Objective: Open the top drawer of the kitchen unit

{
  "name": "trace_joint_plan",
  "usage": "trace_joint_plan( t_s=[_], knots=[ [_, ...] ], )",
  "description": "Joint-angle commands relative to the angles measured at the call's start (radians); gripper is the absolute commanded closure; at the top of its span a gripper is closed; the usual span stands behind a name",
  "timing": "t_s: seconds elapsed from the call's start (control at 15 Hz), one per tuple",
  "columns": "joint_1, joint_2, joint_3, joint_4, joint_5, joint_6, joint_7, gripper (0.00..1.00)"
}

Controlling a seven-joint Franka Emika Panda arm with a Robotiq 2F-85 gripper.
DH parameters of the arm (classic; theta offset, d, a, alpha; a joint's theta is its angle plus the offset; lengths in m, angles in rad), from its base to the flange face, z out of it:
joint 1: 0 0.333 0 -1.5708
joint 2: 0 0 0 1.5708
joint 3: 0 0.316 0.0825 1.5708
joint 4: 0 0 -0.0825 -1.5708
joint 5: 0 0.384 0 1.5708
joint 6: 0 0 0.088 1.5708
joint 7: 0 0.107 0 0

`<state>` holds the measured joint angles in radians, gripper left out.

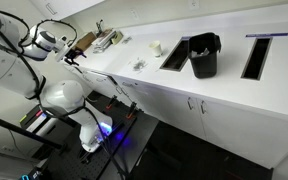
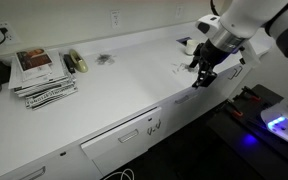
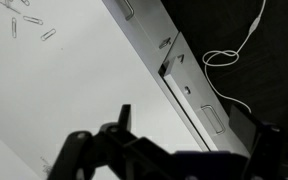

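Observation:
The kitchen unit (image 2: 124, 88) is a long white cabinet run with a white worktop, seen in both exterior views (image 1: 149, 85) and from above in the wrist view (image 3: 74, 80). The top drawer (image 2: 117, 143) has a flat white front with a slim silver handle and sits below the worktop edge; its front stands slightly out from the neighbouring fronts. My gripper (image 2: 200, 80) hangs fingers down over the worktop's front edge, to the right of the drawer, open and empty. It also shows in an exterior view (image 1: 72, 56) and in the wrist view (image 3: 189, 140). Small metal handles (image 3: 212, 120) line the fronts below it.
A black bin (image 1: 204, 55) stands between two dark recesses (image 1: 174, 55) in the worktop. A stack of magazines (image 2: 42, 75) lies at one end. Paper clips (image 3: 29, 22) are scattered on the top. A white cable (image 3: 234, 50) lies on the dark floor.

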<state>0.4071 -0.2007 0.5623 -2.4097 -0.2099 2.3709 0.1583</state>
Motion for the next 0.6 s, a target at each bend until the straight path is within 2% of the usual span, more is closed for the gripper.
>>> trace_joint_plan(
  t_s=[0.0,0.27,0.53],
  knots=[
    [0.012,0.003,-0.013,0.004,-0.002,-0.003,-0.002,0.0],
    [0.012,0.025,-0.012,0.013,-0.01,0.014,-0.013,0.0],
    [0.041,0.143,0.076,0.077,-0.132,-0.008,0.043,0.0]
  ],
)
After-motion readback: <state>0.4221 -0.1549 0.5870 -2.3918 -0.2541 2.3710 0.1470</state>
